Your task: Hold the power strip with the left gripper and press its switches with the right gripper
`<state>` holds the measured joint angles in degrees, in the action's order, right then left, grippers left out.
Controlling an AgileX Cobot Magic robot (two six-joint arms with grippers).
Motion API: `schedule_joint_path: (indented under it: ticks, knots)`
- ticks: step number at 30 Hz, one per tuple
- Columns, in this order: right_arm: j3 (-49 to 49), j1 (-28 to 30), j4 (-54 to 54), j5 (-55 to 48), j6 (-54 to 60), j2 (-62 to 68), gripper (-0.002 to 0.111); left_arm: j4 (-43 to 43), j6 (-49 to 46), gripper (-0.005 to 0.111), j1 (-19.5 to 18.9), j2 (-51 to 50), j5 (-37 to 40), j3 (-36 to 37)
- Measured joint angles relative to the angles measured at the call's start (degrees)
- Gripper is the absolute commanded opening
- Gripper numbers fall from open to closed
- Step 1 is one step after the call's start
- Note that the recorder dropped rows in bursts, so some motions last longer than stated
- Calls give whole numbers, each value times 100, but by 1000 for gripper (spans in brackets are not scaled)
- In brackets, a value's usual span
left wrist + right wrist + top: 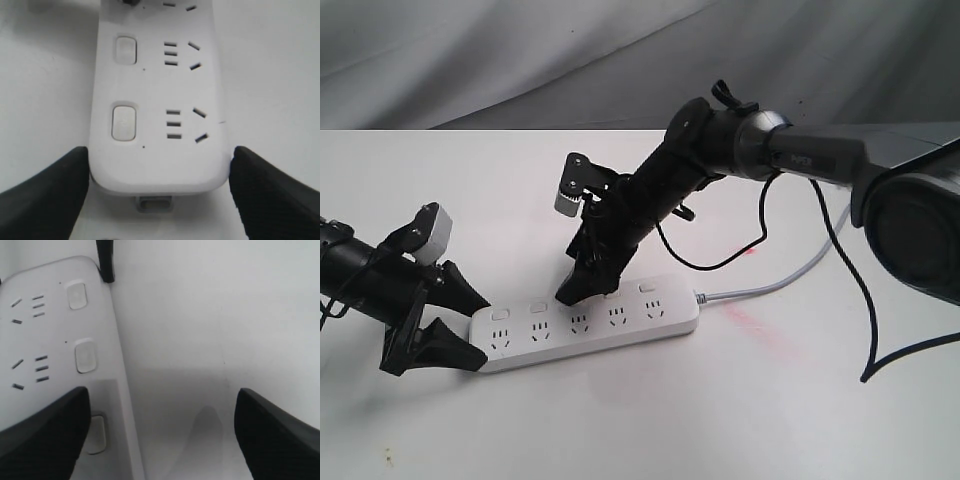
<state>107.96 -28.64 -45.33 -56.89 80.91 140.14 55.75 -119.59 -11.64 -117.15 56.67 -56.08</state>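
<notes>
The white power strip [590, 325] lies flat on the table with its five sockets facing up. Its grey cord [770, 285] runs off to the right. My left gripper [455, 325] is shut on the strip's left end. In the left wrist view its black fingers [45, 195] press both long sides of the power strip [160, 165]. My right gripper [590, 285] reaches down onto the row of switches [537, 306] near the middle. It stands open [160, 435], with one finger [40, 435] over the strip beside a half-hidden switch [98, 434]. The other finger is over bare table.
A black cable [865, 330] loops down from the right arm onto the white table [720, 420]. Grey cloth hangs behind the table. A small grey tab [154, 204] sticks out of the strip's held end.
</notes>
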Motion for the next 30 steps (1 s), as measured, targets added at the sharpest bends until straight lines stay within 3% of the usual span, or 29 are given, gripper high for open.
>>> schedule_joint_path:
  ticks: [30]
  knots:
    - [46, -50, 712, 185, -290, -94, 73, 10, 0, 56, 0, 0, 0, 0]
